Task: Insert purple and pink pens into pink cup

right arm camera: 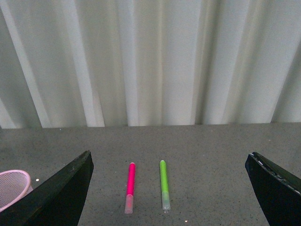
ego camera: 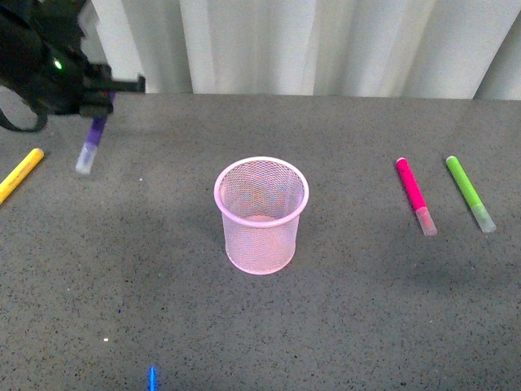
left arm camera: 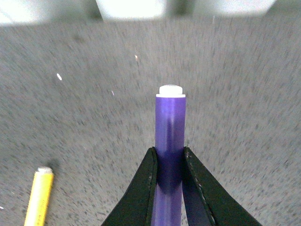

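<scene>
White curtains (ego camera: 326,41) back a grey speckled tabletop (ego camera: 366,309); a yellow marker (ego camera: 20,175) lies left of and below the left fingers (left arm camera: 141,188), which are clamped on the purple pen (ego camera: 92,147), held off the surface with its whitish cap hanging down. I judge the first carry is in hand: the next move calls for swinging that pen rightward over the pink cup (ego camera: 259,240), which stands upright well to those fingers' right, lining it up inside the rim, then letting go. Further right the pink pen (ego camera: 413,191) and lime-green marker (ego camera: 466,189) lie flat, ahead of the right fingers (right arm camera: 61,197), which are spread wide and empty; no brand or writing is readable.
</scene>
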Controlling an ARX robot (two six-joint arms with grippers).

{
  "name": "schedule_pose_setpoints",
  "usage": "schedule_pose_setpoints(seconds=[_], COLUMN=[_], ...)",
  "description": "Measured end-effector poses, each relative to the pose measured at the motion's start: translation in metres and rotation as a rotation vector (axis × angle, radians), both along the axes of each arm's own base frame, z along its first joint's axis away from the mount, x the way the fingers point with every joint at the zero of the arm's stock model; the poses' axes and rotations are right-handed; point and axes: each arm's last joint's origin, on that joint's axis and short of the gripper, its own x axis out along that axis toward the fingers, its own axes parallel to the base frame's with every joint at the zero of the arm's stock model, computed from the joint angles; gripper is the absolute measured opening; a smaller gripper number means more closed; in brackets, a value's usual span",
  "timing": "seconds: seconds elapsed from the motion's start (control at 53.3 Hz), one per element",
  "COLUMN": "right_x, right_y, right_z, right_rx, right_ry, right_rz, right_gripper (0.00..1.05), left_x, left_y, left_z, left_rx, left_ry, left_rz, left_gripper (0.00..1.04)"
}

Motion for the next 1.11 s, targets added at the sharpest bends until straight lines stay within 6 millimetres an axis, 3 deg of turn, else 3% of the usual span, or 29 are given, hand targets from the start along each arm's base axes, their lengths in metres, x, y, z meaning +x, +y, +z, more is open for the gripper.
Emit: schedule_pose_setpoints(seconds=[0.187, 0.394, 0.562, 0.731, 1.106], right_x=[0.0, 0.0, 0.0, 0.0, 0.0], right_y=[0.0, 0.0, 0.0, 0.0, 0.0], right_z=[0.0, 0.0, 0.0, 0.0, 0.0], right_rx=[0.0, 0.0, 0.0, 0.0, 0.0], right_ry=[0.0, 0.0, 0.0, 0.0, 0.0], right_rz=[0.0, 0.0, 0.0, 0.0, 0.0], right_gripper=[0.98, 0.98, 0.98, 0.98, 0.98], left_x=[-0.023, -0.066, -0.101, -0.133, -0.155], left_y=[0.021, 0.021, -0.004, -0.056, -0.121], left_z=[0.057, 0.079, 0.075, 0.058, 0.018], left_rx=[-0.142, -0.337, -0.47, -0.646, -0.814], left_ry=[-0.235, -0.398, -0.452, -0.496, -0.5], left_rz=[0.038, 0.046, 0.005, -0.066, -0.077], left_gripper=[0.12, 0.12, 0.12, 0.11, 0.11])
